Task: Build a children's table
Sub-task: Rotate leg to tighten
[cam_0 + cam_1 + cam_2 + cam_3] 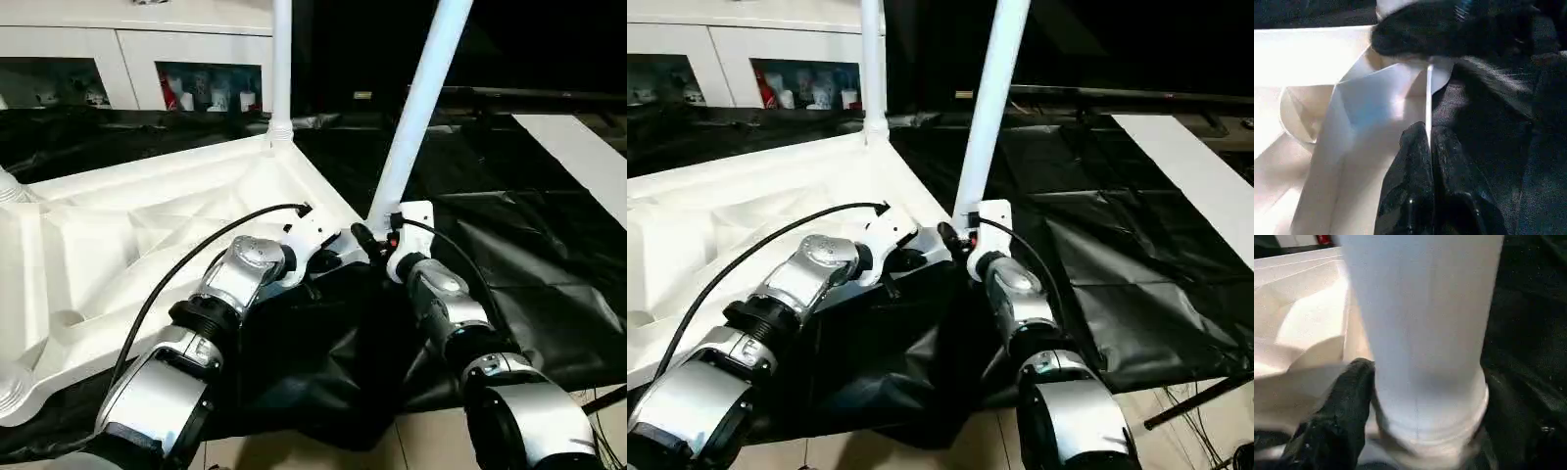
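Nearest me, the left gripper (328, 257) is pinched shut on the thin edge of the upside-down white ribbed plastic table top (147, 235), right at its near corner. Just beside it, the right gripper (377, 240) hugs the bottom of a long white tube leg (416, 108) that leans up and away. The right wrist view shows one black finger (1344, 401) against the leg; farther back another white tube leg (281, 69) stands in its corner.

A black sheet (549, 264) covers the worktable, a flat white board (578, 157) lying at its far right edge, white cabinets (137, 59) behind.
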Controlling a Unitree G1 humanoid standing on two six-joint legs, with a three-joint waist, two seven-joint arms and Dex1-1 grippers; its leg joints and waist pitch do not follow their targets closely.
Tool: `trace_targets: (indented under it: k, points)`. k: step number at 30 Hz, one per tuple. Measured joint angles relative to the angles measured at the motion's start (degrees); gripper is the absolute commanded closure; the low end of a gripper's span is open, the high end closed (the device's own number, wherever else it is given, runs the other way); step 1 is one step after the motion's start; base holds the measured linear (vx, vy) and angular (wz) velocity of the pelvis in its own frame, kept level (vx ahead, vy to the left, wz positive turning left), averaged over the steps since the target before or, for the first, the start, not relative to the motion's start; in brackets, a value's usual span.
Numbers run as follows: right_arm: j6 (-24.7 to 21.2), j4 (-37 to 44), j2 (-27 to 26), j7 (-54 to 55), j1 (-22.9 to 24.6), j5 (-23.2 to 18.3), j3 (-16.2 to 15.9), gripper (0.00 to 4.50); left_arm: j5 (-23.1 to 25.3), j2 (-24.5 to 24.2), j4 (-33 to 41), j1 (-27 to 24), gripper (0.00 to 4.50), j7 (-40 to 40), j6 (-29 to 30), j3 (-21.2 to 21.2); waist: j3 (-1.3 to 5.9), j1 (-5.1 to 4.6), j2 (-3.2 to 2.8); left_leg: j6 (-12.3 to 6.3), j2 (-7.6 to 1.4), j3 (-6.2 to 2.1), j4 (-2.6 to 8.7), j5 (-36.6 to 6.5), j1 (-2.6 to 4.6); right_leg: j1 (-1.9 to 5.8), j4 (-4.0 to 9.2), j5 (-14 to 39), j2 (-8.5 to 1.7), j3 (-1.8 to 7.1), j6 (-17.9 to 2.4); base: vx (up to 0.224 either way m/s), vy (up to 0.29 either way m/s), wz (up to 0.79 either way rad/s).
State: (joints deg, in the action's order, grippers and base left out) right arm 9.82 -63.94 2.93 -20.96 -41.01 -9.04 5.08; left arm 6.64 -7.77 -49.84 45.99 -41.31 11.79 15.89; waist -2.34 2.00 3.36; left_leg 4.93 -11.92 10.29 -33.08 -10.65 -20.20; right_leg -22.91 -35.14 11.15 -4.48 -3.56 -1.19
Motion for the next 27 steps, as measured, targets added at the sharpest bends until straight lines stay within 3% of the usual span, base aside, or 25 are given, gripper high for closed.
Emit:
trace_targets:
  k: [6,10,17,24,27]
  points:
    - [0.1,1.1,2.9,-9.8,0.9,-1.0,-0.4,0.45,-0.1,-2.5,2.0,-1.4,4.5,-3.6,-1.8,0.3,-0.02,-0.36,0.01,0.0,-0.06,0.0,0.12,0.0,-0.01,-0.1,-0.03,0.0,0.05,-0.04,0.0,0.0,0.0,0.0]
    - [-2.6,5.4,8.4,-24.1,3.4,-1.0,-3.6,0.45,-0.3,-6.6,5.7,-3.7,4.5,-10.8,-4.7,0.8,0.0,-0.12,-0.03,-0.02,-0.09,0.0,0.24,0.0,-0.21,-0.15,0.01,0.1,0.06,-0.11,0.1,0.0,0.0,0.0]
    - [-3.3,9.2,12.5,-38.8,6.2,0.7,-8.8,0.45,-3.3,-11.9,12.1,-7.8,4.5,-25.0,-7.3,2.5,-0.02,0.2,-0.04,-0.31,-0.09,0.02,0.22,0.2,-0.23,-0.26,0.02,0.1,0.05,-0.12,0.0,0.0,0.0,0.0]
    - [-3.4,11.9,13.1,-44.5,7.3,0.5,-10.0,0.45,-4.7,-13.5,15.3,-9.5,4.5,-29.6,-6.0,2.9,-0.08,0.49,-0.01,-0.01,-0.09,0.08,0.12,0.0,-0.26,-0.25,0.0,0.1,0.0,-0.1,0.0,0.0,0.0,0.0]
    - [-3.7,12.0,13.5,-46.5,7.3,0.2,-10.0,0.74,-4.8,-13.8,15.5,-9.7,4.5,-30.5,-6.0,2.7,-0.08,0.47,0.0,-0.01,-0.14,0.08,0.13,0.0,-0.26,-0.26,0.0,0.1,0.02,-0.13,0.0,0.0,0.0,0.0]
